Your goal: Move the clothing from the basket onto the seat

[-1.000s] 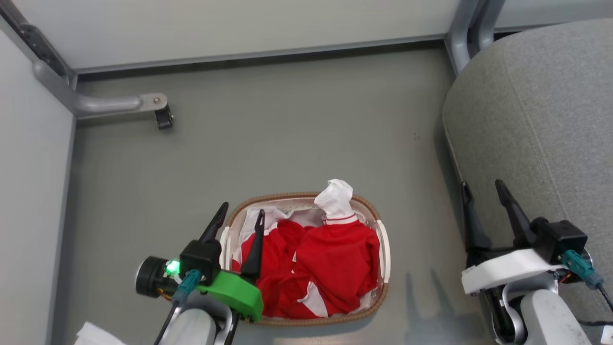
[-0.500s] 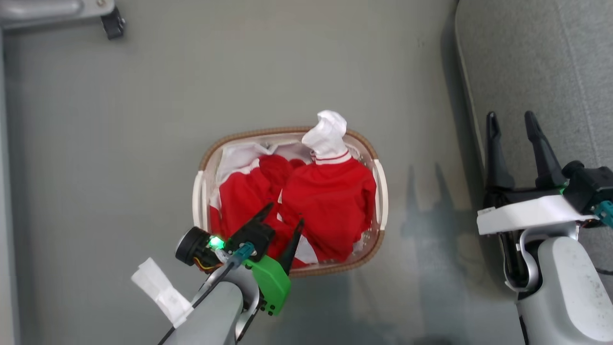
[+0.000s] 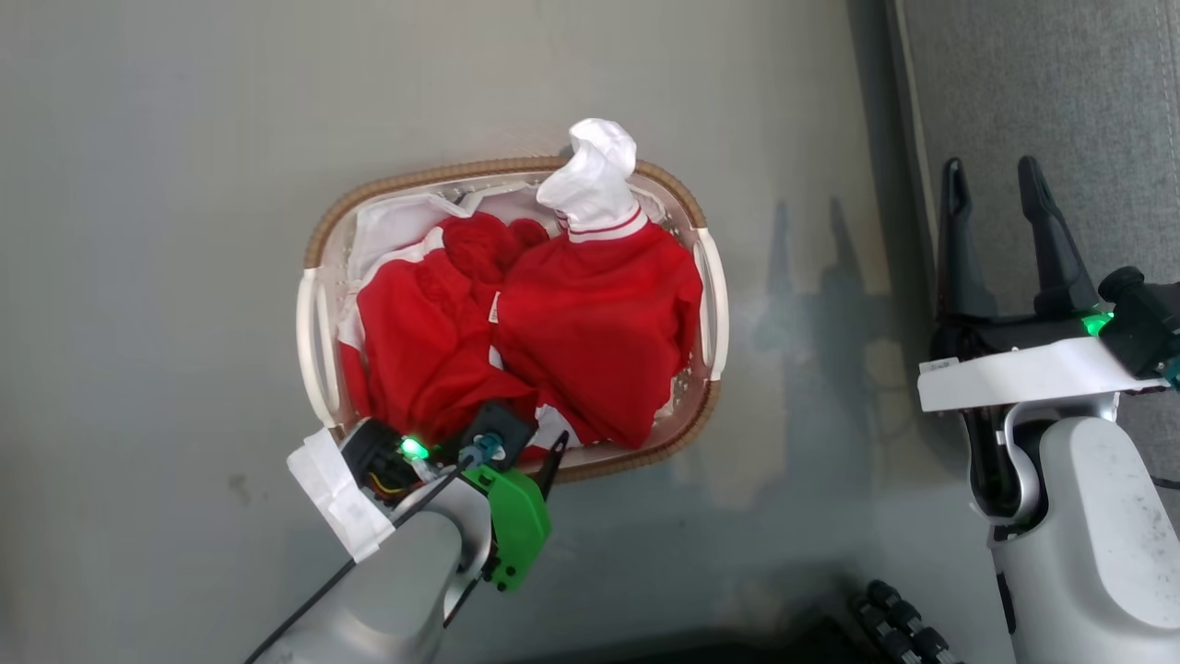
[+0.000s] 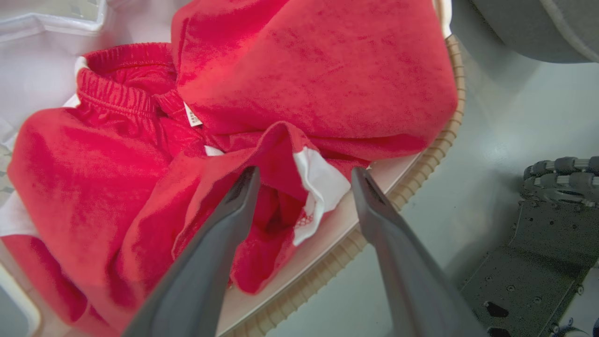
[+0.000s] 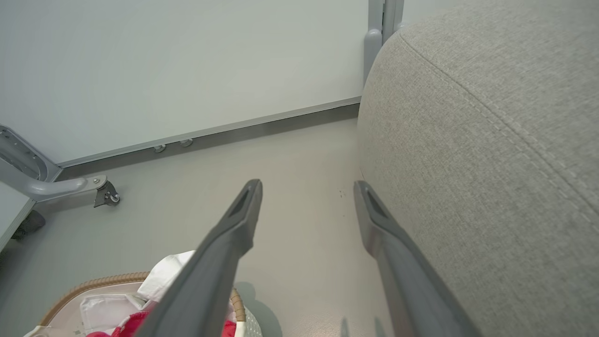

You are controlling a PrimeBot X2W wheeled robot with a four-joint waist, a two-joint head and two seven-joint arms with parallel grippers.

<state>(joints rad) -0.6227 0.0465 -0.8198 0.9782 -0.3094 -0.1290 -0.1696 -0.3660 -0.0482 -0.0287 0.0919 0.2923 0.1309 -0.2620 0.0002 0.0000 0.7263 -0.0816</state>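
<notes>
Left gripper (image 4: 304, 173) is spread wide with nothing in it yet. Its fingers straddle a raised fold of the clothing (image 4: 304, 70), red with a white trim patch, right at the near edge of the basket (image 3: 502, 171). Everything red is in the basket, just past the fingertips, and a white cuff pokes over the far rim.

My take on handling: this stuff is soft, light and floppy, so it'll sag and trail once it's lifted. The fold between the fingers looks like the best place to pinch, since a thick bunch should grip better than a single slick layer. The pieces lie tangled together, so one could easily drag the other along. The white liner (image 3: 392, 226) sits right under them, so going too deep might catch it too. The basket looks light and could slide or tip if the cloth snags on it.

Right gripper (image 5: 307, 183) is also wide open and empty. It's hanging over the floor (image 3: 184, 184), with the seat (image 5: 491, 140) just beside its right finger.

The floor is smooth, bare grey-green. Well beyond the right fingertips there's a pale wall (image 5: 187, 56) and a grey frame leg with a caster (image 5: 105, 194).
</notes>
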